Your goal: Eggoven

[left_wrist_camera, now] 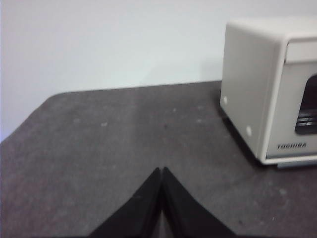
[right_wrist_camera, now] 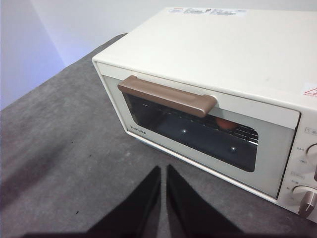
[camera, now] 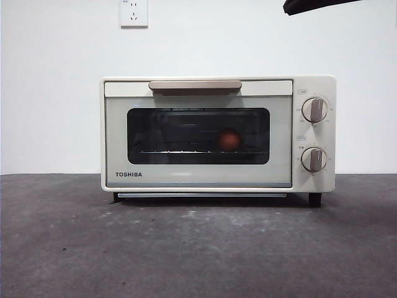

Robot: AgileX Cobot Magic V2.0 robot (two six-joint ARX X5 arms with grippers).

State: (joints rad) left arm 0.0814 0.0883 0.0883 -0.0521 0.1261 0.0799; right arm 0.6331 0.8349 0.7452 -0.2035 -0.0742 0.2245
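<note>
- Behind the dark glass, the egg (camera: 229, 139) is seen resting on the wire rack, right of the window's middle; in the right wrist view it shows as a reddish patch (right_wrist_camera: 225, 123) under the handle's end.
- The oven (camera: 198, 177) stands on the counter (camera: 186, 248) with its door fully shut, so the placing appears to be done and only a clean withdrawal, or a dial setting, seems left.
- The right gripper (right_wrist_camera: 163, 171) is held above and in front of the door, clear of the handle (right_wrist_camera: 166, 96), with its jaws pressed together and nothing pinched.
- The left gripper (left_wrist_camera: 162, 171) is in motion well to the oven's side over bare counter, its jaws likewise closed and empty.
- If the right arm is to be pulled away, it is best lifted up and back, so that the handle is not caught and the oven is not nudged; a jolt could set the egg rolling on the rack.
- If a knob (camera: 314, 110) is to be turned, the jaws must first be spread and centred on its ridge.
</note>
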